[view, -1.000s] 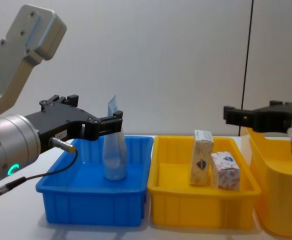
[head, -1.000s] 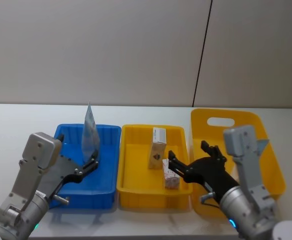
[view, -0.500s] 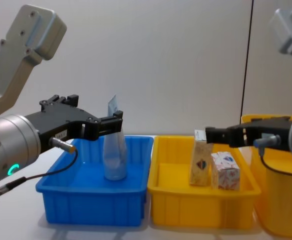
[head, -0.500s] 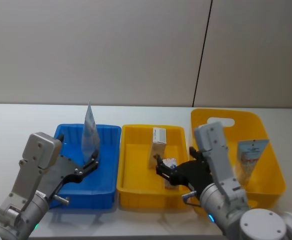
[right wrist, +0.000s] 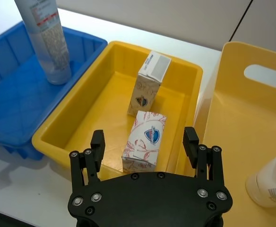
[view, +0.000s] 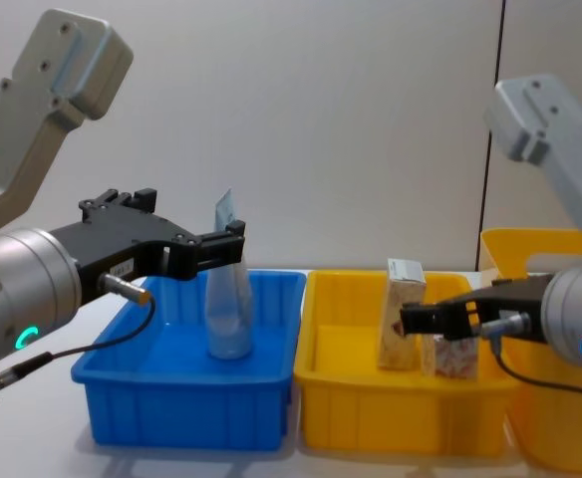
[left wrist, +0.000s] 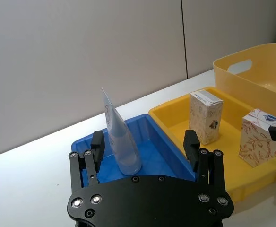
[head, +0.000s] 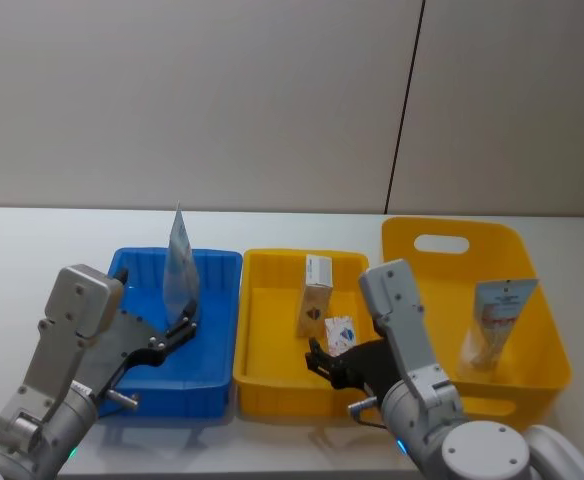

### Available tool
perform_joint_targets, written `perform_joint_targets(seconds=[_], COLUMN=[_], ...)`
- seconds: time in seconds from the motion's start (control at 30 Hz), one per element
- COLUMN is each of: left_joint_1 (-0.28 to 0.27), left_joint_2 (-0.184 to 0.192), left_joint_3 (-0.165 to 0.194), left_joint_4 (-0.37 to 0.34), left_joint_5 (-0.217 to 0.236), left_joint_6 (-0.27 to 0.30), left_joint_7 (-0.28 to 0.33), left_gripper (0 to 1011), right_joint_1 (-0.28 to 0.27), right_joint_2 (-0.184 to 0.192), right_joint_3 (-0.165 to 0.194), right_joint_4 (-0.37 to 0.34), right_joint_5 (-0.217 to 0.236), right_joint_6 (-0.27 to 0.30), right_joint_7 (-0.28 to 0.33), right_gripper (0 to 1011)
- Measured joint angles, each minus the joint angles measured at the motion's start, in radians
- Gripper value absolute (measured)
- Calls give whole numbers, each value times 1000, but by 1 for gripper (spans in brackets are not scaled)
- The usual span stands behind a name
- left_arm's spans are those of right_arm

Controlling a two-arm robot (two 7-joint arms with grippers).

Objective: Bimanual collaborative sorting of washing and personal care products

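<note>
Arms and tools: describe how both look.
The left arm and right arm are silver-grey cylinders topped by pale grey boxy housings, each with a glowing teal light and a black cable looping under the wrist. The left tool and right tool are matt black, with two fingers on a screw-studded plate.

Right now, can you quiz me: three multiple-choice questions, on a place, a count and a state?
1. The pouch stands in: A) blue bin B) yellow bin C) a drawer
2. Cartons in the yellow bin: A) one B) two C) three
3. The right gripper is: A) open B) shut on a carton C) shut on the pouch
1 A: upright in blue bin. 2 B: tall carton, squat carton. 3 A: fingers spread, by the squat carton.
</note>
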Motion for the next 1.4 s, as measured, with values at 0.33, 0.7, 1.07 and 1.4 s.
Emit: perform_joint_targets(seconds=[0.33, 0.7, 1.07, 1.4], left_joint_1=[0, 0, 0, 0], left_joint_2=[0, 0, 0, 0], left_joint_3=[0, 0, 0, 0], left_joint_4=[0, 0, 0, 0], left_joint_5=[0, 0, 0, 0], left_joint_6=[0, 0, 0, 0], left_joint_7=[0, 0, 0, 0], left_gripper=[1001, 1001, 1001, 1001], right_joint_1=[8, 15, 15, 8], right_joint_2=[-15, -30, -36, -46], right_joint_3=[-11, -14, -16, -9], right_joint_4=[40, 79, 98, 84], right_joint_5=[-27, -46, -64, -77], right_joint_6=[14, 11, -30, -80], right_joint_7=[-17, -25, -31, -42], right_gripper=[1003, 1004, 1003, 1003])
